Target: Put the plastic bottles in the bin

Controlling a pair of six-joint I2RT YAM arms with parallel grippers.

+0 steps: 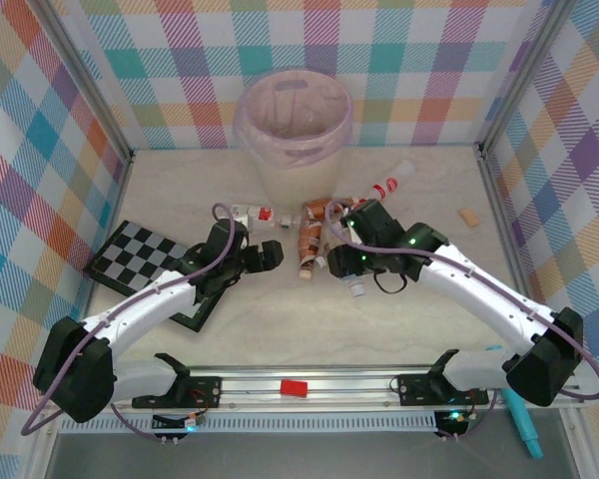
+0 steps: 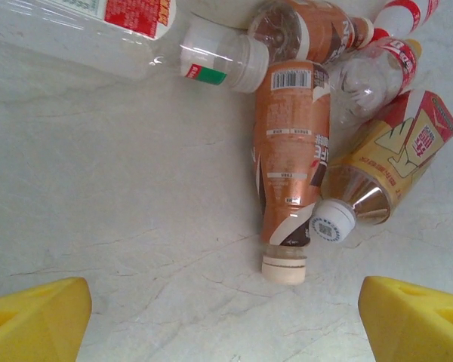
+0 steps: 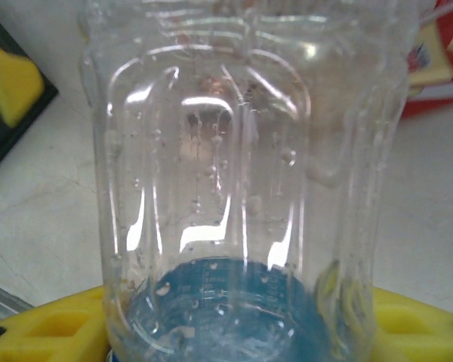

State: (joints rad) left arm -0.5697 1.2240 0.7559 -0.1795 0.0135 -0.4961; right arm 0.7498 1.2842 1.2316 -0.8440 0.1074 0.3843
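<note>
Left gripper (image 2: 226, 320) spread, bare table (image 2: 121, 211) beneath; right gripper (image 3: 226, 328) straddles clear bottle (image 3: 234, 151).

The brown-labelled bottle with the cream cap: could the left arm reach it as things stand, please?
Probably yes. The left gripper is open, with bare table between it and the cap end of the brown-labelled bottle. A yellow-labelled bottle touching it may crowd one finger.

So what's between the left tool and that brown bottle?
Just bare pale tabletop. In the left wrist view the left tool is open, and nothing lies between its yellow fingers and the brown bottle ahead of them.
</note>
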